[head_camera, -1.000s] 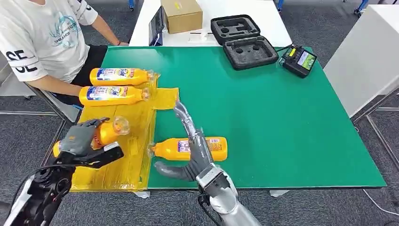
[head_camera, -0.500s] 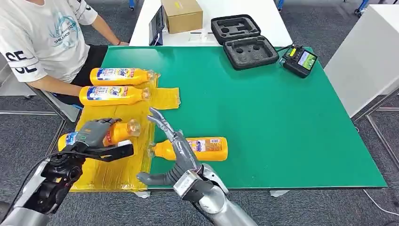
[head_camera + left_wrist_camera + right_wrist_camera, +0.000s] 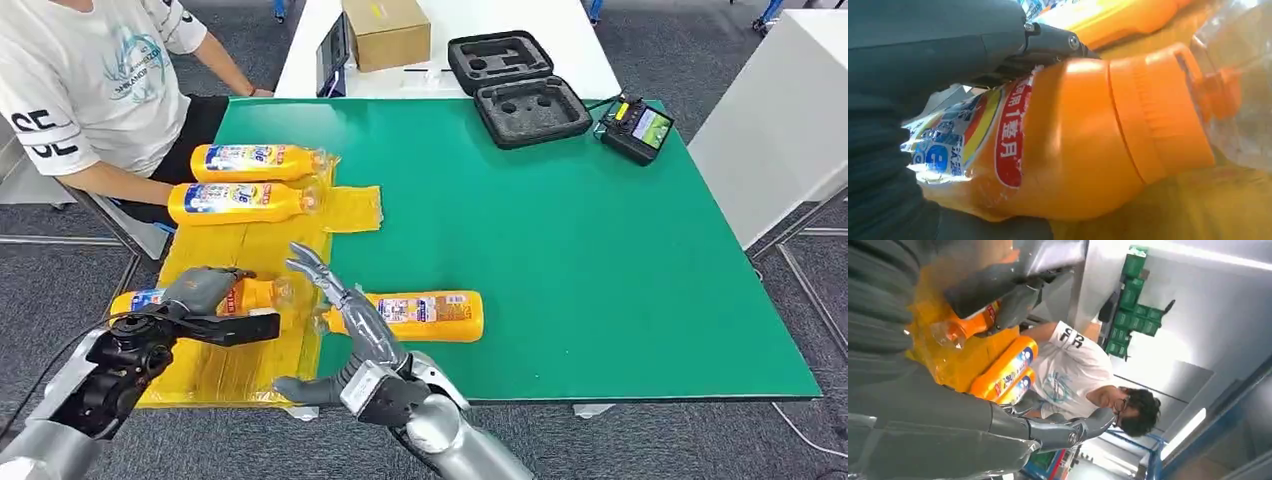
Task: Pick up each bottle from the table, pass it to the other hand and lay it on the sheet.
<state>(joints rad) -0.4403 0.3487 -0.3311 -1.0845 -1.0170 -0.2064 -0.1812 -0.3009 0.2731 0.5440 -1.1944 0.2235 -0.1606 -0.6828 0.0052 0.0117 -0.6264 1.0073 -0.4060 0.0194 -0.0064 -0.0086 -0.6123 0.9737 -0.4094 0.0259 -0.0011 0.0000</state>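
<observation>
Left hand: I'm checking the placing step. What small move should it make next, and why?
Probably open and let go. The left hand grips a bottle that already lies low over the yellow sheet, and the right hand is open and apart from it.

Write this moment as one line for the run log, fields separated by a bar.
left hand: holds bottle low over yellow sheet | right hand: open, empty | two bottles on sheet | one bottle on green table

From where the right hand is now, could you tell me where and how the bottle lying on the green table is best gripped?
Grip the bottle on the green table around its labelled middle, coming down from above. It lies on its side, cap toward the yellow sheet, so the round body offers the broadest hold, while the neck looks narrow. The right hand, fingers spread, hovers near its cap end, so probably a short reach.
</observation>
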